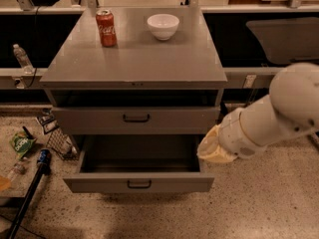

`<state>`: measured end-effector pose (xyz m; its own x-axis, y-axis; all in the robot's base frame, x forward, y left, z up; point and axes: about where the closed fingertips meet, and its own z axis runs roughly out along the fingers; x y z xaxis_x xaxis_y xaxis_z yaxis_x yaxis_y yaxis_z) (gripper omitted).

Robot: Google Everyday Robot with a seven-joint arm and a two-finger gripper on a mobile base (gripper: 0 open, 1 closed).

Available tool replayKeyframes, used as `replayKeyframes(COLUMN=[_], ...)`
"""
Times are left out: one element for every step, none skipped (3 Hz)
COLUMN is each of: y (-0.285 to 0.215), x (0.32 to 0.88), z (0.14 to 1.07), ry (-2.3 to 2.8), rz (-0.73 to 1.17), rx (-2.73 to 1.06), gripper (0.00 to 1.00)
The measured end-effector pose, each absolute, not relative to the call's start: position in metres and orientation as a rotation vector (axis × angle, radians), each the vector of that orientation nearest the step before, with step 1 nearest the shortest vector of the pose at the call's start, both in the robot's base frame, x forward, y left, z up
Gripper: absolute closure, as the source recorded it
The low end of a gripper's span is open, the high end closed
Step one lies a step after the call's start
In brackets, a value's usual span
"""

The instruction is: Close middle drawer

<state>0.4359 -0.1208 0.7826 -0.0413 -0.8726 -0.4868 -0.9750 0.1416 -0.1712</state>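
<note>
Middle drawer [99,183] stands pulled far out, below and forward of the counter's [134,63] near edge; interior dark, nothing seen in it. Black bar handle [139,184] sits centred on the low front panel. Top drawer [89,119] above is out only a little. Gripper [213,151] hangs below the counter's near right corner, just beside the open drawer's right side wall, near its back; touching or not, cannot tell. Open or closed, cannot tell either: only the pale rounded end shows. Nothing visibly held. Arm [269,121] reaches in from the right. Step judged: approach, push not yet begun. Next move calls for getting the gripper round to the front panel, then pushing straight back toward the cabinet until flush.
</note>
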Motion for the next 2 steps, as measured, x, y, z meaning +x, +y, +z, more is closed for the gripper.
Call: replayKeyframes(y=[-0.105, -0.088], x=[0.432, 0.434], z=[0.695, 0.614], ry=[1.895, 1.875], rz=[0.411, 0.46], rx=[-1.738, -1.746], gripper=[1.0, 1.0])
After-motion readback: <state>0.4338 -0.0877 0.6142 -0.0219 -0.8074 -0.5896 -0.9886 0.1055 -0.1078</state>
